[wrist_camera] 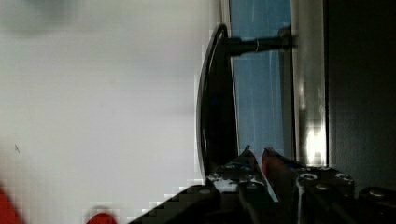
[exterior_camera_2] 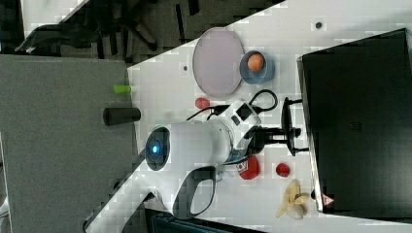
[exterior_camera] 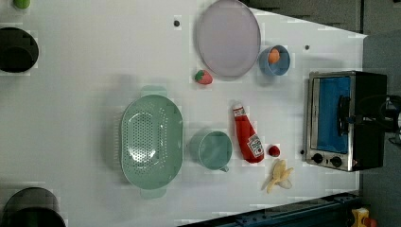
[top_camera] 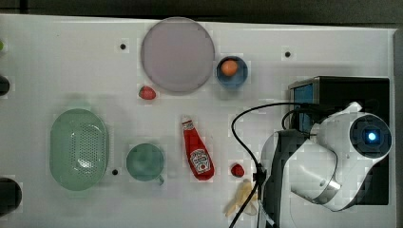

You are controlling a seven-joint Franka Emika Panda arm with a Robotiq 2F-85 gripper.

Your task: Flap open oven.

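Ketchup bottle (top_camera: 197, 151) lying flat between green cup (top_camera: 145, 162) and strawberry (top_camera: 237, 169); banana peel (top_camera: 240, 197) nearby.

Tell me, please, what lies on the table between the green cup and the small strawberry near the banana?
The ketchup bottle lies between the green cup and the small strawberry, as the left view shows.

White surface (exterior_camera: 85, 94) carried: green colander (exterior_camera: 151, 140); green mug (exterior_camera: 213, 150); ketchup bottle (exterior_camera: 247, 135) lying flat; two strawberries (exterior_camera: 204, 77); banana peel (exterior_camera: 279, 175); lilac plate (exterior_camera: 229, 37); blue bowl (exterior_camera: 274, 60) holding an orange. Oven (exterior_camera: 345, 120) stood at the left view's right, door shut, with the pincer (exterior_camera: 351, 119) at its handle.
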